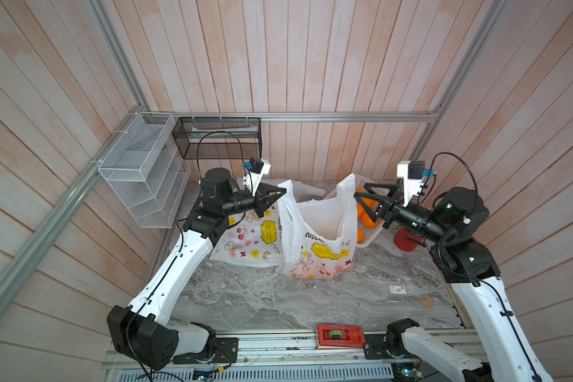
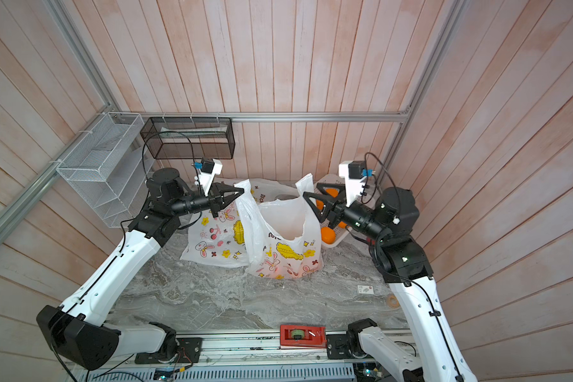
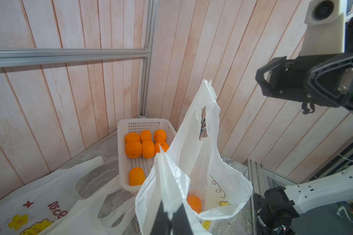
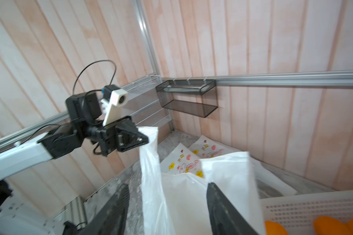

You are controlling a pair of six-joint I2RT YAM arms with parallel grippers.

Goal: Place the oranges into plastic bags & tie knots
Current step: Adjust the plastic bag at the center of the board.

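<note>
1. Gripper, left (image 1: 283,191): clamped on one handle loop (image 3: 167,183) of plastic bag (image 1: 318,238), holding it up.
2. Gripper, right (image 1: 361,192): jaws spread, beside other handle loop (image 1: 346,188), not gripping it.
3. Plastic bag: upright, mouth open, mid-table (image 1: 262,297) towards far edge; one orange (image 3: 194,203) inside.
4. Oranges (image 3: 133,149): seven visible in white basket (image 3: 143,122), far right corner.
5. Spare printed bag (image 1: 245,244): flat, beside upright one.
</note>
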